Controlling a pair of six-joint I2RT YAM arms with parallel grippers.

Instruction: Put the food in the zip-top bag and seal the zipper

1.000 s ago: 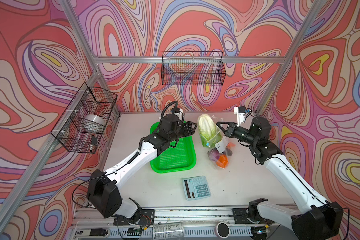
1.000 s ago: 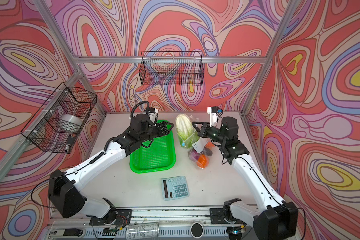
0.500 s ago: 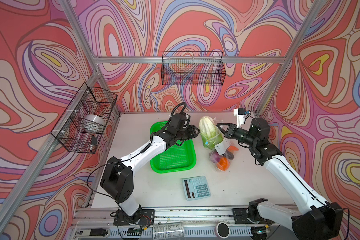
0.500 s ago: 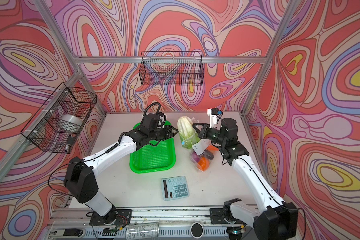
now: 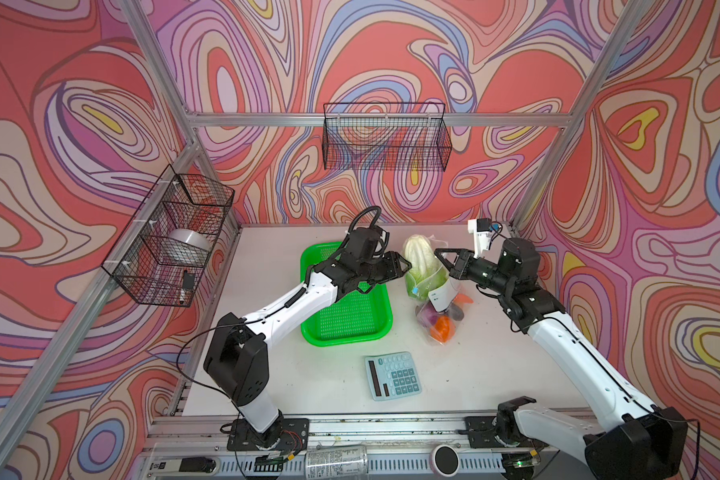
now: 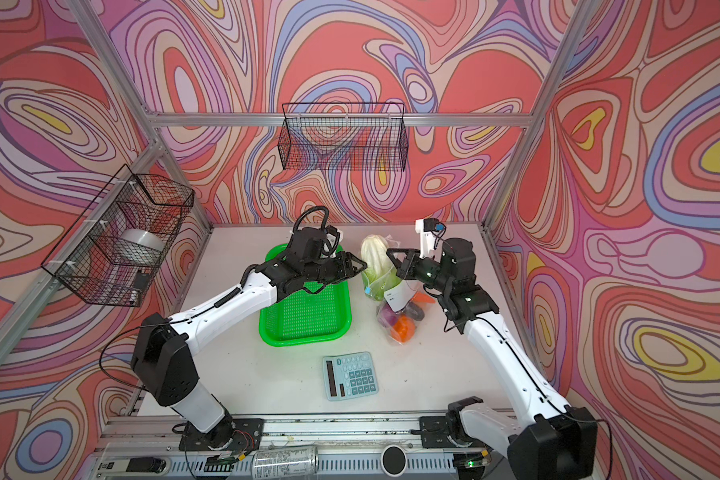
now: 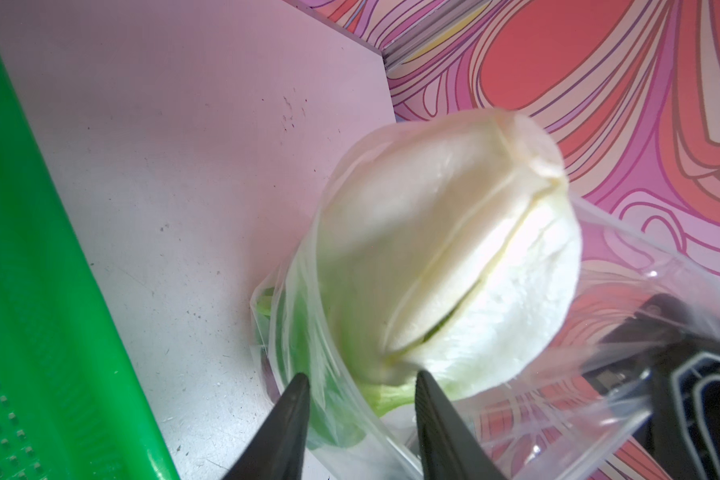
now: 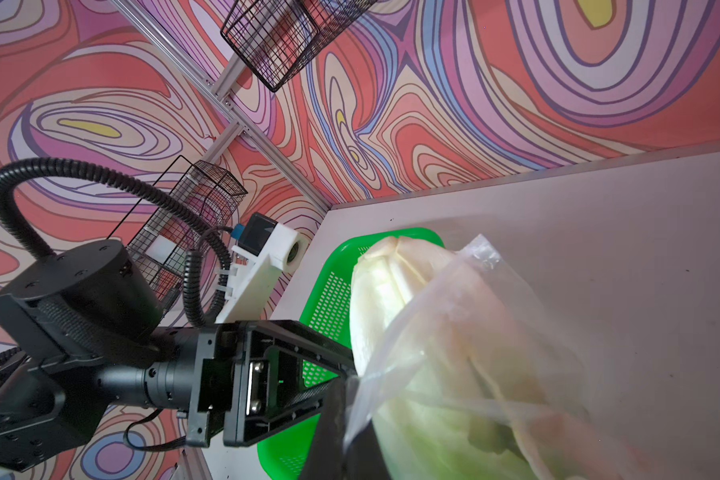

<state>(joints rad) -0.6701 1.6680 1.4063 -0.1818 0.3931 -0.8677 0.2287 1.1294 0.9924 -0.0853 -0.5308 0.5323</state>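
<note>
1. Where the bag (image 5: 425, 316) hangs above the table (image 5: 487, 374), bare surface opens to its right and front. The tray (image 5: 346, 338) sits just beside it on the left, and the calculator (image 5: 393, 376) is well apart in front.
2. Its long axis runs up and down, with the mouth at the top. The cabbage (image 5: 418, 257) stands upright in it, pale end sticking out at the top and green end inside.
3. Right fingers (image 5: 438, 252) are pinched together on the mouth's edge, on the cabbage's right.
4. Left fingers (image 7: 292, 419) stand half apart at the cabbage's left, with bag film and green leaf between them. I cannot tell whether they press.
5. Through the crinkled film only the pumpkin (image 5: 440, 326) and a purple shape are clear. The white label covers the middle, and the zip strip cannot be made out. The left arm hides the tray's back part.
</note>
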